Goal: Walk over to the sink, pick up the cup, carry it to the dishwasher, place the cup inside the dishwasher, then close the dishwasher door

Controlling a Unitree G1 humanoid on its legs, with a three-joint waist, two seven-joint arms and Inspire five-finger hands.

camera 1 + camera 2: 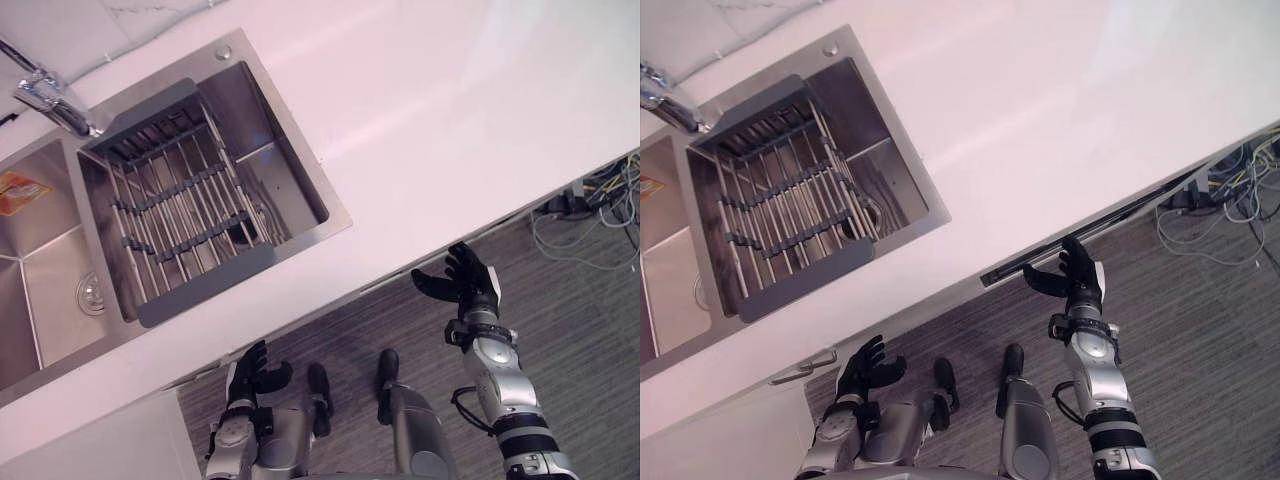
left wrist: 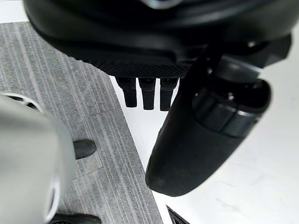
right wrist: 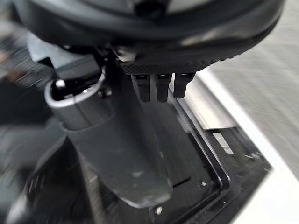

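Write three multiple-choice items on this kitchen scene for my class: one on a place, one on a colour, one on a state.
1. Where is the slatted rack?
A on the floor; B across the sink basin; C on a shelf.
2. What colour is the floor?
A red; B yellow; C grey.
3. How is the right hand?
A open, holding nothing; B shut on a cup; C shut on a plate.

Key:
1 B, the slatted rack spans the sink basin from edge to edge.
2 C, the floor shows grey stripes.
3 A, the right hand has its fingers spread with nothing in them.
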